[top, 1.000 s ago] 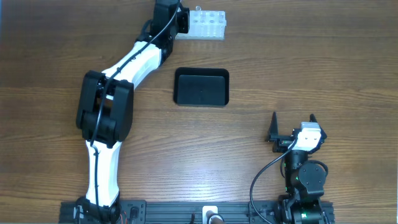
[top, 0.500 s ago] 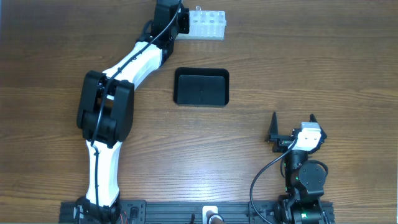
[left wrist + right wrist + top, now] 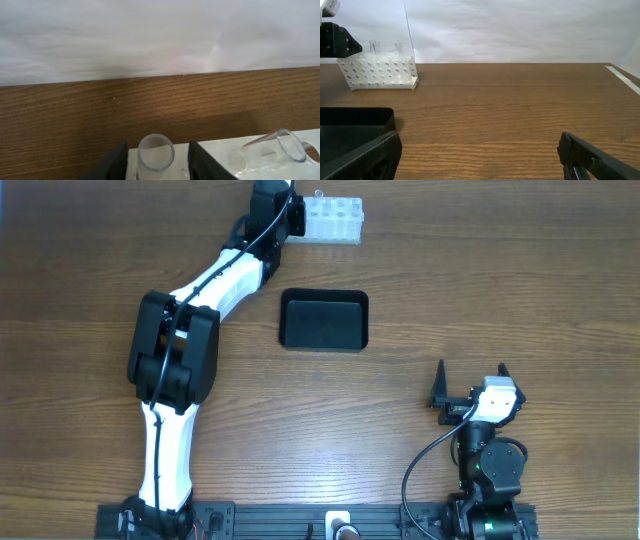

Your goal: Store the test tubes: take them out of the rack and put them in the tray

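Test tube [image 3: 156,149] stands in the rack [image 3: 212,150] between the left gripper's [image 3: 157,156] spread fingers, touching neither.

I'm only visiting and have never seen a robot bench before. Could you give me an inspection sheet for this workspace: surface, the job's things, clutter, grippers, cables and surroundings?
Surface: wooden table.
Job's things: white rack at the far edge, two tubes seen in it, an upright tube and a tilted tube; black tray nearer the arms, nothing in it.
Clutter: nothing seen.
Grippers: left gripper at the rack, jaws either side of the upright tube with gaps showing; right gripper open, raised near its base, far from rack and tray.
Cables: black cable along the left arm; second cable looping by the right arm's base.
Surroundings: white wall behind the table.
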You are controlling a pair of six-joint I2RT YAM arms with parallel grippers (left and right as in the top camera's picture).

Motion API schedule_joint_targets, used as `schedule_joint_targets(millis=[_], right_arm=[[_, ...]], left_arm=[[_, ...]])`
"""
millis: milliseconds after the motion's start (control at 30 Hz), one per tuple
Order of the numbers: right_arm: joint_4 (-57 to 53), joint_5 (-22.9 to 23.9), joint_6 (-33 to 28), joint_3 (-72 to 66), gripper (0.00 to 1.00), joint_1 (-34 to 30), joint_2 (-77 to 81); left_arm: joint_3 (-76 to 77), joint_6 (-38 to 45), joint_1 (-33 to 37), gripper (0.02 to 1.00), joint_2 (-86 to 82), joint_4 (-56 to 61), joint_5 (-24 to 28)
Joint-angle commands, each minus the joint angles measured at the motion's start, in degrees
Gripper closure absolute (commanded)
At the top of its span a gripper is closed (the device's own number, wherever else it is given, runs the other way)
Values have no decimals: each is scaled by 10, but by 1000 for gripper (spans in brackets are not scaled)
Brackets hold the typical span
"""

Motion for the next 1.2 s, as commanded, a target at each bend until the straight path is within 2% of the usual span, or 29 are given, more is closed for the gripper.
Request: schedule_joint_targets(millis=[33,133,600,633,933,1200], right_arm=[[-2,7,-4,-3,7,-1,-4],[-2,7,-4,-3,9,-1,-4],[-2,7,-4,-3,9,-1,-4],[-2,7,-4,-3,9,-1,-4],[-2,7,-4,-3,7,-1,-4],[-2,7,-4,-3,9,-1,-4]], left_arm=[[15,2,-1,684,7,2,-9],[15,2,-1,748,7,2,-9],[15,2,-5,836,7,9,-9],[15,2,-5,873,7,9,-9],[15,3,-5,893,-10,10,-18],[15,29,-5,921,-106,8,-22]])
